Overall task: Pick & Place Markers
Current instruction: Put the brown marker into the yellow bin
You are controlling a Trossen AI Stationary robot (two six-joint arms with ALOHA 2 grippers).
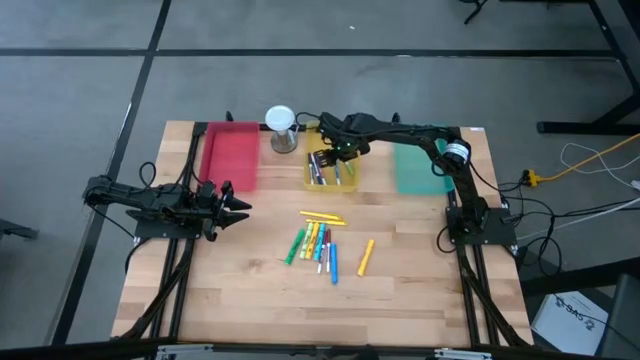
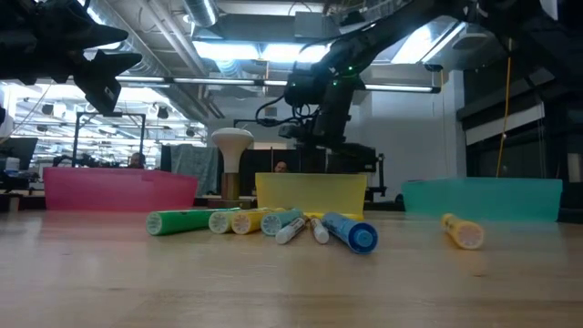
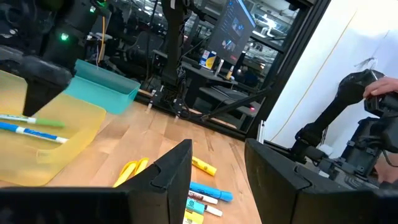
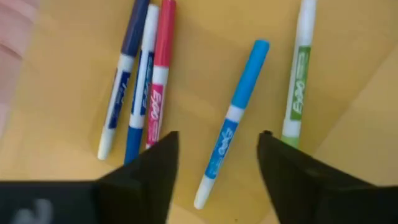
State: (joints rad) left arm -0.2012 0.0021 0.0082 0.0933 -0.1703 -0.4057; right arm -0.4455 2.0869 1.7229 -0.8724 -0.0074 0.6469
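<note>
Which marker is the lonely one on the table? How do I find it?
Start at the teal tray on the wooden table. Come toward the near edge, past the bunch of markers in the middle. Just beside that bunch, on the teal tray's side, one orange marker lies alone, touching nothing.

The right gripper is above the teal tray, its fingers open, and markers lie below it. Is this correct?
Not quite. The right gripper is above the yellow tray, not the teal tray; the high view shows this. The rest holds: its fingers are open, and markers lie below it in that tray.
</note>
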